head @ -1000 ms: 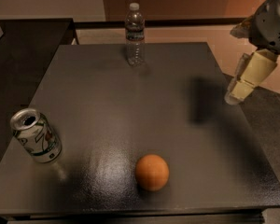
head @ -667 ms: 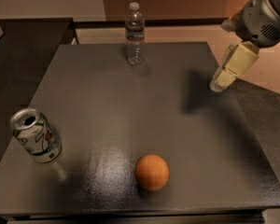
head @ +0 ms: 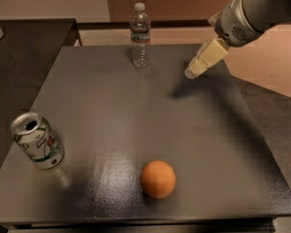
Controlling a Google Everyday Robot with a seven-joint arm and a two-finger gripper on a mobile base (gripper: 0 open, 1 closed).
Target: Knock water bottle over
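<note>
A small clear ribbed plastic water bottle with a white cap and a thin dark-and-white label band stands upright on the dark grey, faintly glossy desk, close to the desk's far edge and a little left of its middle. Everything else is placed from this bottle. To the bottle's right, at about the height of its lower half and clearly apart from it, hangs the robot's cream-coloured hand, raised above the desk top and slanting down and leftward so that its tip points toward the bottle's side. It touches neither the bottle nor the desk. The hand is open, and nothing is seen held in it. The hand sits at the end of a thick grey cylindrical arm that enters from the upper right, farther from the bottle than the hand is. A soft dark shadow lies on the desk just below the hand, to the bottle's right and slightly nearer the camera. Well away from the bottle, toward the near left, stands a green-and-white aluminium soda can, its top opened, tilted slightly in this view. Also well away from the bottle, nearer the camera and slightly to its right, rests a round orange fruit. To the bottle's left, beyond the desk's edge, a darker counter surface adjoins.
</note>
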